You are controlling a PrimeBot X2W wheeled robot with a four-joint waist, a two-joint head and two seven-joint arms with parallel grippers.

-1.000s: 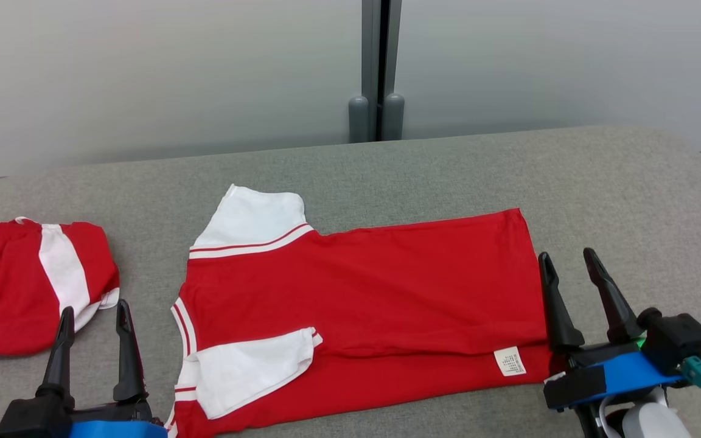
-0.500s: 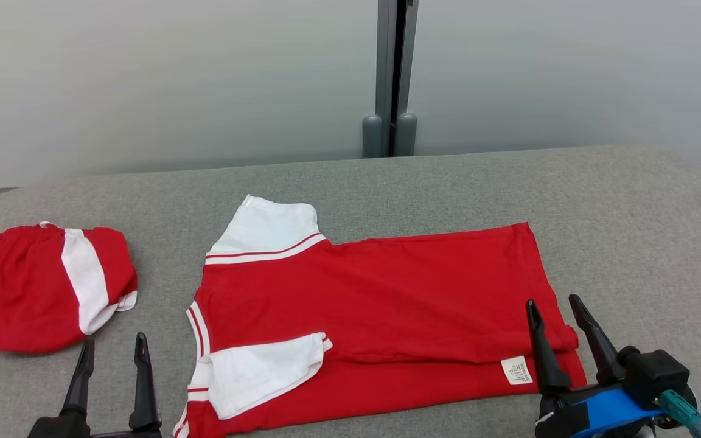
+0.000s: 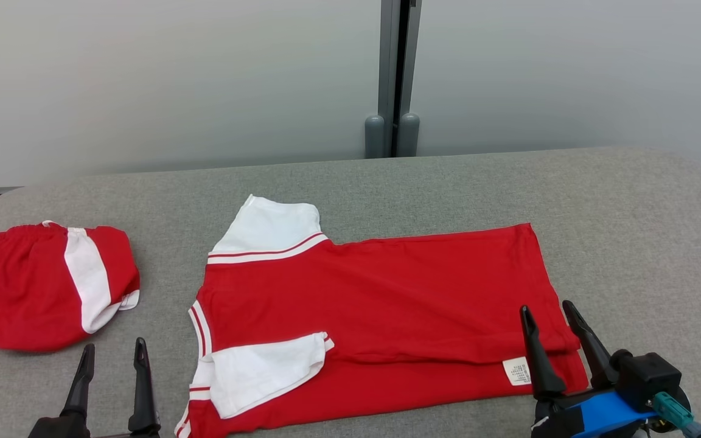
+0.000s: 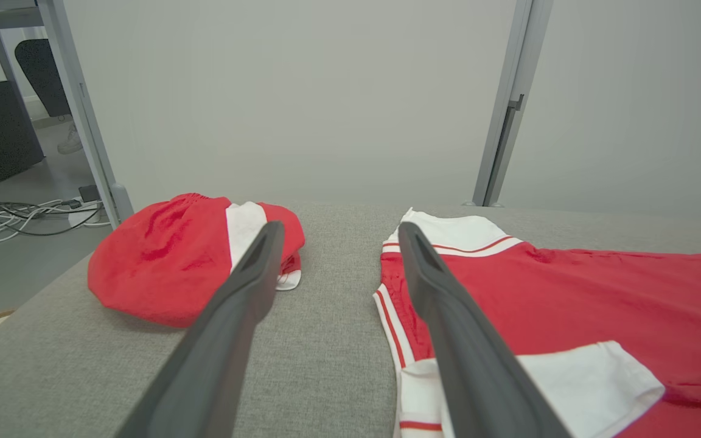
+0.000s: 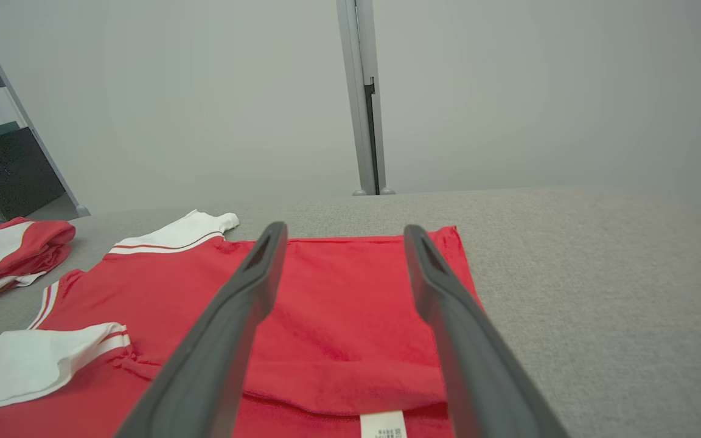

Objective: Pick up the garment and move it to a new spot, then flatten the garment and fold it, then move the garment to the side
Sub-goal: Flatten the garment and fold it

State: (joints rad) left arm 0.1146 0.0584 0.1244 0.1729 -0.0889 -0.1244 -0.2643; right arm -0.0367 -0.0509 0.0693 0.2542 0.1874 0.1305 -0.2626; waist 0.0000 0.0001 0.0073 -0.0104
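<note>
The T-shirt (image 3: 381,292) lies in the middle of the table (image 3: 630,219), sleeves leftward, hem rightward. The shorts (image 3: 22,292) sit apart on its left, near the table's left end. A post (image 3: 394,73) stands behind the far edge.

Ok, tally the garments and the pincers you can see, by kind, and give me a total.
Laid-out red and white shirt: 1
Bundled red and white garment: 1
Pincers: 2, left pincer and right pincer
Total: 4

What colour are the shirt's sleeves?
The sleeves are white with a thin red stripe; best in head view.
</note>
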